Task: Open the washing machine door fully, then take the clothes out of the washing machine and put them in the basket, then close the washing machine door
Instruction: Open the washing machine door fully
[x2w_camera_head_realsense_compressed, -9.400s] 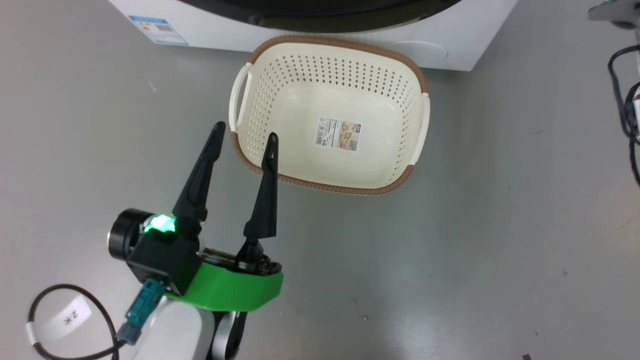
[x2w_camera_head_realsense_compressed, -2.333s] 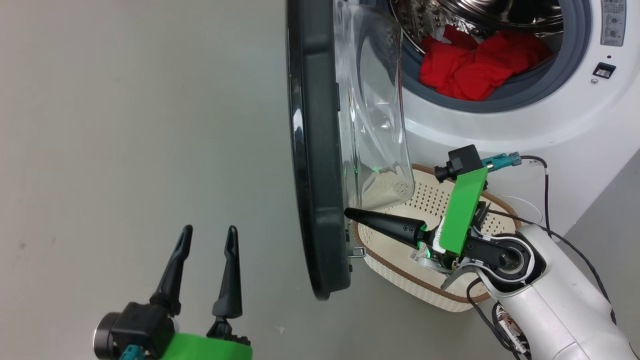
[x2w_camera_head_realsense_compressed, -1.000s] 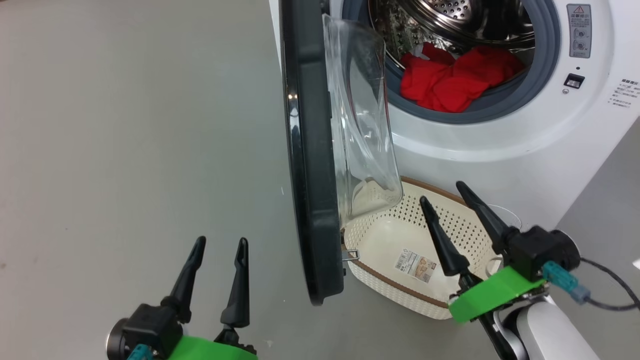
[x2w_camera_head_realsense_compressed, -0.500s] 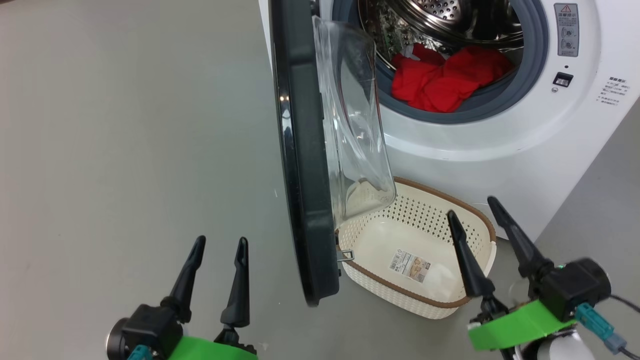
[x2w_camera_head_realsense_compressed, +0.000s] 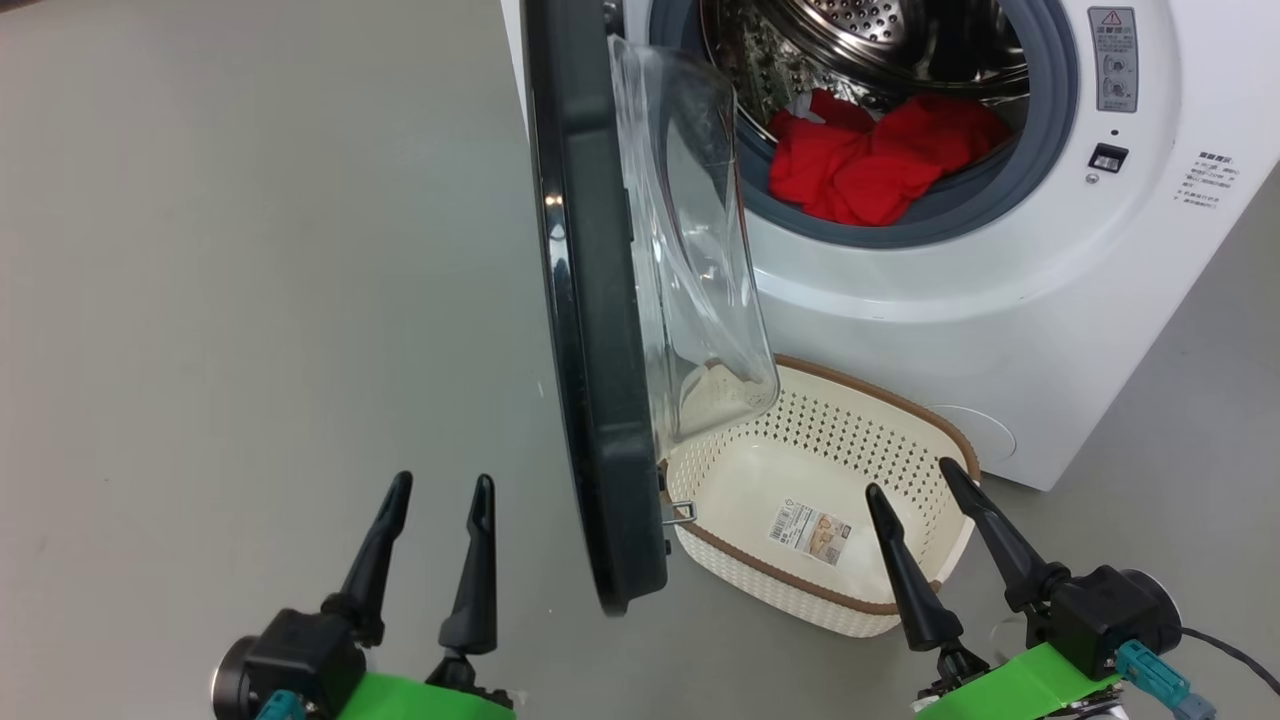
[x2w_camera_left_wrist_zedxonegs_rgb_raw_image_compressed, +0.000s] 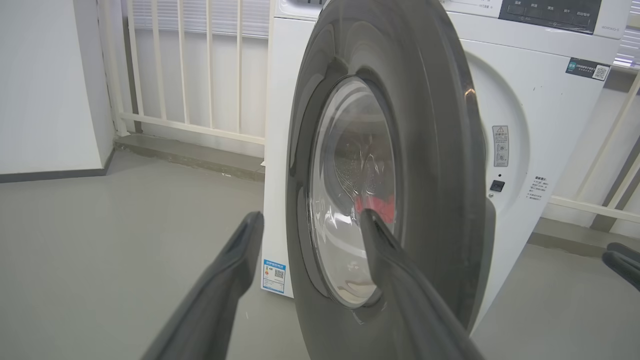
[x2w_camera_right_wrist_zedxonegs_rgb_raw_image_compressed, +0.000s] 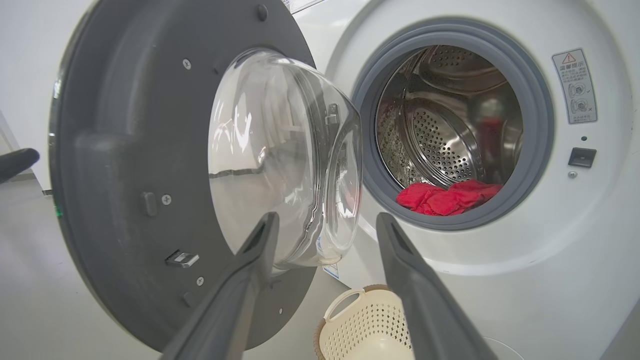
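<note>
Red clothes (x2w_camera_head_realsense_compressed: 875, 165) lie heaped low in the open drum (x2w_camera_head_realsense_compressed: 880, 40), ahead of and above the right fingers (x2w_camera_head_realsense_compressed: 900, 565) — spread and empty, near the basket (x2w_camera_head_realsense_compressed: 780, 600). The door (x2w_camera_head_realsense_compressed: 590, 330) stands edge-on between the drum and the left fingers (x2w_camera_head_realsense_compressed: 475, 570), also spread and empty — the right arm is nearer.

The scene is seen from above by the head view, tilted down at the floor (x2w_camera_head_realsense_compressed: 250, 250), the door (x2w_camera_head_realsense_compressed: 590, 330) edge-on at centre; the door's outer face is met from low and near by the left wrist view; its inner face and the drum (x2w_camera_right_wrist_zedxonegs_rgb_raw_image_compressed: 445, 130) by the right wrist view, also low. The door and washer (x2w_camera_head_realsense_compressed: 900, 290) are shared by all three; the basket (x2w_camera_head_realsense_compressed: 850, 430) by head and right wrist views.
</note>
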